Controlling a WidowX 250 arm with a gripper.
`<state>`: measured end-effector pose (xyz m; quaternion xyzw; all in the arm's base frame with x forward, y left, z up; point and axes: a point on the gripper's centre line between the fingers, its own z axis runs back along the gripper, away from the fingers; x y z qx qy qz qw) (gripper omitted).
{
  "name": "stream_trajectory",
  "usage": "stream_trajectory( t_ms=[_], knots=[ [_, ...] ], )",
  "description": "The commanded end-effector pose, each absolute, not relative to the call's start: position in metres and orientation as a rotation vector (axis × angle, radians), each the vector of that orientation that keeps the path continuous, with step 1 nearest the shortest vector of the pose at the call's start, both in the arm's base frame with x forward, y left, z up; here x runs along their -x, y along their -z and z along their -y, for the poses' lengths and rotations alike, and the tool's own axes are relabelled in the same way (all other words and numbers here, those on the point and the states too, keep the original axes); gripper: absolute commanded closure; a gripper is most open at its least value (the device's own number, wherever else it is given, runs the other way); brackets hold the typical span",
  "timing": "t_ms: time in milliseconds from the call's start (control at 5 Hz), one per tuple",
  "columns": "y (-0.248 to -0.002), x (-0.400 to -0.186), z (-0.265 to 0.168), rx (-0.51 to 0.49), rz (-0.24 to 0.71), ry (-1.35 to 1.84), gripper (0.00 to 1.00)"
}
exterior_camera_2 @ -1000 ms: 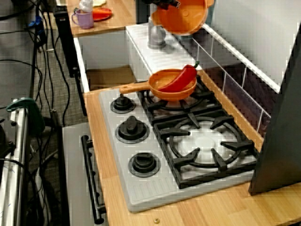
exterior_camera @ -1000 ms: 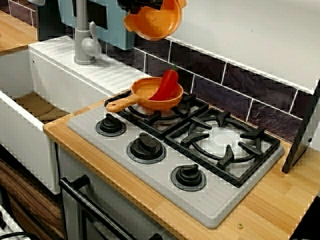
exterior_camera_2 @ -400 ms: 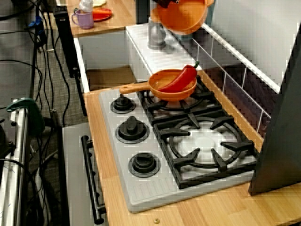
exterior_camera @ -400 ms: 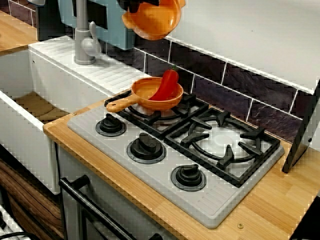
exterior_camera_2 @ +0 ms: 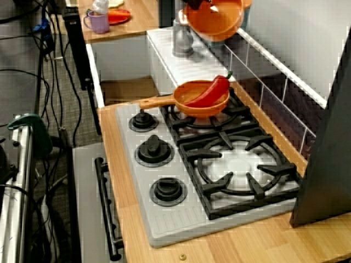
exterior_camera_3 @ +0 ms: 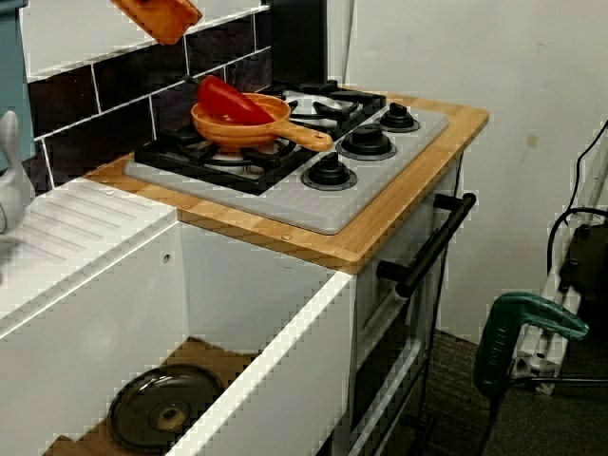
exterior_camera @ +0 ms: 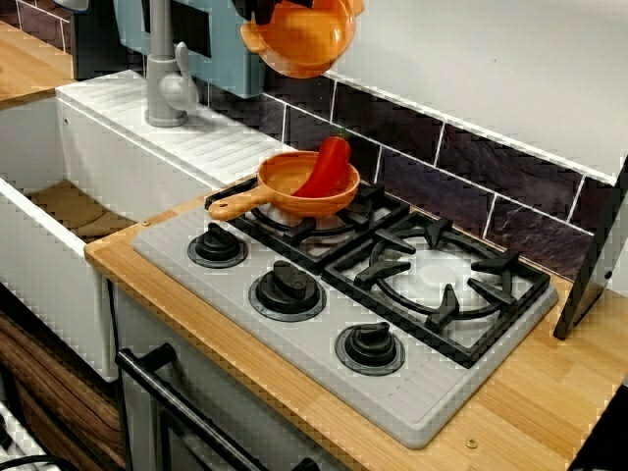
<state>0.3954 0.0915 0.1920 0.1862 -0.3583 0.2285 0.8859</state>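
Pinching orange bowl [exterior_camera: 299, 44] rim, gripper [exterior_camera: 257, 10] closed

The orange bowl [exterior_camera: 299, 39], the orange pan [exterior_camera: 285, 177] and the red pepper [exterior_camera: 329, 165] all look like smooth, slightly glossy plastic. The grates [exterior_camera: 449, 302] are matt black, the stove top [exterior_camera: 422, 402] is matt grey and finely ribbed, and the counter [exterior_camera: 549, 412] is smooth pale wood with visible grain. The wall tiles [exterior_camera: 510, 182] are dark and glossy, and the faucet [exterior_camera: 160, 59] is dull grey metal.
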Motion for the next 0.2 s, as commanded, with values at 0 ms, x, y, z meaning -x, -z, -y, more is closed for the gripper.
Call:
stream_trajectory(
  t_ms=[0],
  knots=[
    [-0.2085,-0.3957,-0.0924,-0.327,0.716,-0.460,1.00]
  ],
)
